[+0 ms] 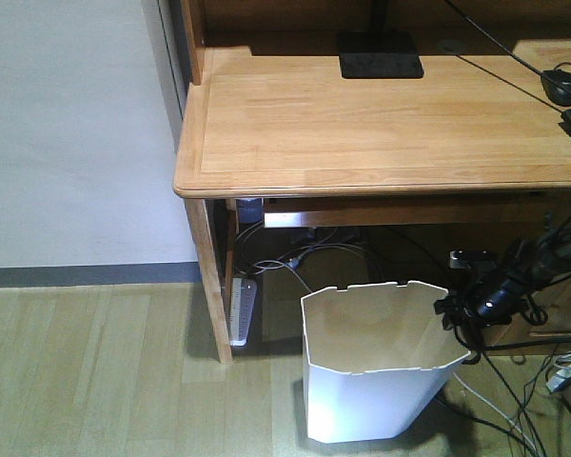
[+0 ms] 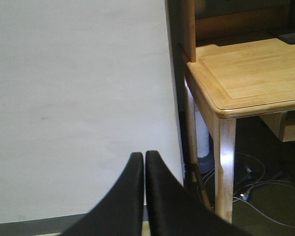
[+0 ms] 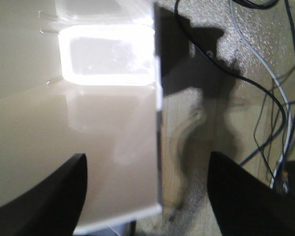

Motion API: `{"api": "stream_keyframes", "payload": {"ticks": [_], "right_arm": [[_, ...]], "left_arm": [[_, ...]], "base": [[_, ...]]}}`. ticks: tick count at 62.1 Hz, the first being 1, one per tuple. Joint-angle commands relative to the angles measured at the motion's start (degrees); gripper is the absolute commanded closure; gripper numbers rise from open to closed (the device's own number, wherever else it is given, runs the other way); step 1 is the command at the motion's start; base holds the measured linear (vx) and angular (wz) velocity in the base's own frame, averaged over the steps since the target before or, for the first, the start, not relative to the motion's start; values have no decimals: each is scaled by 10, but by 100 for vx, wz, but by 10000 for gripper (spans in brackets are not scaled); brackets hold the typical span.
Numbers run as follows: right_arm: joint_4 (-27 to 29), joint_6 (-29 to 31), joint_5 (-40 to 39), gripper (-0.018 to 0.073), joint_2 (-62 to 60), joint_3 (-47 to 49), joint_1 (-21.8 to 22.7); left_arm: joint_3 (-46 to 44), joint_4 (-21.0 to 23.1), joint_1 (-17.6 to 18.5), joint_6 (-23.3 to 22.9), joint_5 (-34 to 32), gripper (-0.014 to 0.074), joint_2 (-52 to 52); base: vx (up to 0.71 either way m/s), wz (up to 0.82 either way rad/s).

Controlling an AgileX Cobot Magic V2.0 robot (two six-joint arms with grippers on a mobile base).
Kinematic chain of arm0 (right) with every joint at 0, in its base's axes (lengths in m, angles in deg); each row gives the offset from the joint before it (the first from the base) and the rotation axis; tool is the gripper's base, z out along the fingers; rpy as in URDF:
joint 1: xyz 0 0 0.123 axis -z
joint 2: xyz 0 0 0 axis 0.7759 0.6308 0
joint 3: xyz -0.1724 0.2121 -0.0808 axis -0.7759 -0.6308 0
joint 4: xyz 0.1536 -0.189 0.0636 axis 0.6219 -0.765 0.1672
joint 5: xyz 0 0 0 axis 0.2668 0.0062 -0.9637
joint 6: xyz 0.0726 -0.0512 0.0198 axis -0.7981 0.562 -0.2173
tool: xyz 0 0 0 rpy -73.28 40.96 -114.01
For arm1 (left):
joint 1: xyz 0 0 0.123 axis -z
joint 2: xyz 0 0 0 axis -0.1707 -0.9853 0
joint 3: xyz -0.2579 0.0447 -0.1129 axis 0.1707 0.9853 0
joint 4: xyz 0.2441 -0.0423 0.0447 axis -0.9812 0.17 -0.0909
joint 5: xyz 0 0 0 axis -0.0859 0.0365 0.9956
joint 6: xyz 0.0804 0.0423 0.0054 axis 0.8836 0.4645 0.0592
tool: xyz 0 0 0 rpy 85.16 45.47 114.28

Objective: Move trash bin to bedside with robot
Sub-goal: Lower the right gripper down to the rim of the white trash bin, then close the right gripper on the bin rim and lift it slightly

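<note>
Bin (image 1: 376, 390) upright on floor (image 1: 95, 381) under desk (image 1: 362, 124) front edge, right gripper (image 3: 147, 157) spread wide astride bin's right wall, one finger inside, one outside, contact unclear; left gripper (image 2: 144, 191) pressed together, facing wall (image 2: 64, 98).

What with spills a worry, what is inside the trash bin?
Only bare cream walls show inside the trash bin; glare washes out its bottom, partly hidden by the near wall.
</note>
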Motion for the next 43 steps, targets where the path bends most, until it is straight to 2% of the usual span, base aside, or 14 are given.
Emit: {"api": "stream_keyframes", "payload": {"ticks": [1, 21, 29, 35, 43], "right_arm": [[4, 5, 8, 63, -7, 46, -8], [16, 0, 69, 63, 93, 197, -6], [16, -20, 94, 87, 130, 252, -6], [19, -26, 120, 179, 154, 284, -6], [41, 1, 165, 449, 172, 315, -6]], "left_arm": [[17, 2, 4, -5, -42, 602, 6], [17, 2, 4, -5, -42, 602, 6], [17, 2, 4, -5, -42, 602, 6], [17, 2, 4, -5, -42, 602, 6], [17, 2, 4, -5, -42, 602, 6]], "base": [[0, 0], [0, 0], [0, 0], [0, 0], [0, 0]]}}
